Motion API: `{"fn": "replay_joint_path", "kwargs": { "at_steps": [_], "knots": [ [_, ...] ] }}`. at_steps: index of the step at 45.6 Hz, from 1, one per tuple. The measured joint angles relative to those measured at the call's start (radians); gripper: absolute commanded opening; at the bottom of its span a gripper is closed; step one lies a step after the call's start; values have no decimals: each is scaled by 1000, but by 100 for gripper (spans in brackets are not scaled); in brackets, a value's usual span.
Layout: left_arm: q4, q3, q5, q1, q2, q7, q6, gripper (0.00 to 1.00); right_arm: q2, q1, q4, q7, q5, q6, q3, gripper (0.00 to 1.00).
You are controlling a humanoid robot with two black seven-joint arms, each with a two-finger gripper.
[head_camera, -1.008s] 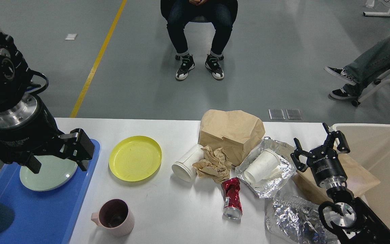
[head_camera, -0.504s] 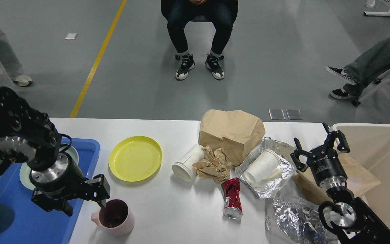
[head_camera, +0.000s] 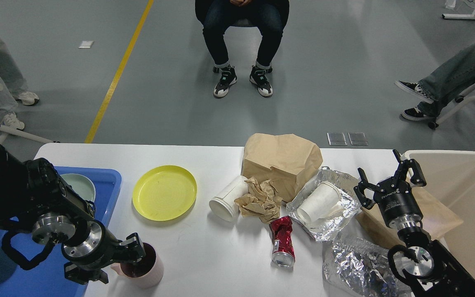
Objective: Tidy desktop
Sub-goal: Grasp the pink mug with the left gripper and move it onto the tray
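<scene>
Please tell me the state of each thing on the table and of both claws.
Pink ceramic mug: upright, left claw at its rim.
Yellow round plastic plate: flat, empty.
Red metal can: crushed, lying down.
White paper cup: lying on its side.
Second white paper cup: lying on crumpled foil.
Brown paper bag: creased, closed.
Left claw: partly open.
Right claw: open, holding nothing.

You can see one marking only: a short line of white lettering on the black body of the right gripper (head_camera: 387, 179), at about four o'clock in the head view. It is too small to read. The crushed red can (head_camera: 282, 241), near six o'clock, shows no legible label.
</scene>
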Motion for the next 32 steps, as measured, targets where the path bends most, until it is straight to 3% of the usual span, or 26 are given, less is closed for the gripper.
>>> {"fn": "replay_joint_path", "kwargs": {
  "at_steps": [16, 32],
  "knots": [
    [63, -44, 8, 132, -51, 1, 107, 71, 0, 0, 0, 0, 0, 0, 0, 100],
    [80, -54, 10, 161, -54, 3, 162, 14, 0, 0, 0, 0, 0, 0, 0, 100]
  ]
}}
